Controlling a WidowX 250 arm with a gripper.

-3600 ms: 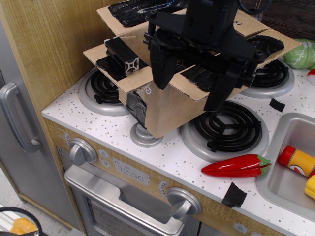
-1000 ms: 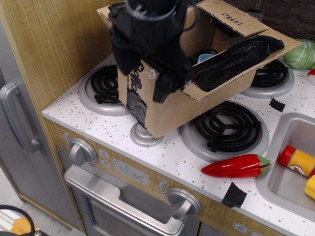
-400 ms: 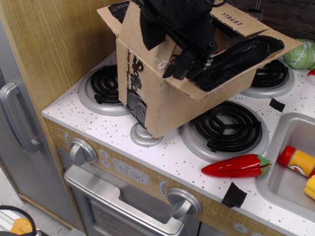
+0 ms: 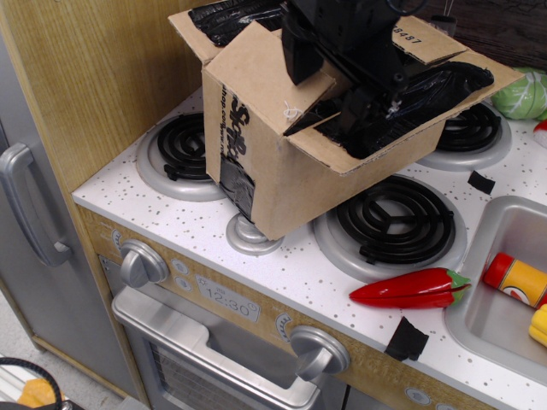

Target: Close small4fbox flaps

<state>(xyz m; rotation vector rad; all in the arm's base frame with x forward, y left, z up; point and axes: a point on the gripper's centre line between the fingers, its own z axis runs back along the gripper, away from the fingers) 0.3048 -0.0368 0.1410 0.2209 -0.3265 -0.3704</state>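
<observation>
The small4fbox (image 4: pixel 291 184) is a brown cardboard box standing across the stove burners, with black lettering and a black tape patch on its left side. Its left flap (image 4: pixel 256 73) leans in over the opening. The back-left flap (image 4: pixel 224 17), lined with black tape, stands open. The right flap (image 4: pixel 436 94), also black-taped, lies spread outward. The far flap (image 4: pixel 420 38), with printed digits, is open. My black gripper (image 4: pixel 338 81) is over the box top, one finger (image 4: pixel 299 51) against the left flap. The jaws look apart and hold nothing.
A red chili pepper (image 4: pixel 410 289) lies at the front right. A sink (image 4: pixel 479 329) holds an orange bottle (image 4: pixel 515 278). A green vegetable (image 4: pixel 523 94) sits at far right. Black tape scraps (image 4: pixel 408 339) lie on the counter. A wooden wall (image 4: pixel 85 77) stands on the left.
My gripper has moved farther back over the box's top. The left flap has swung from hanging outward to leaning in over the opening.
</observation>
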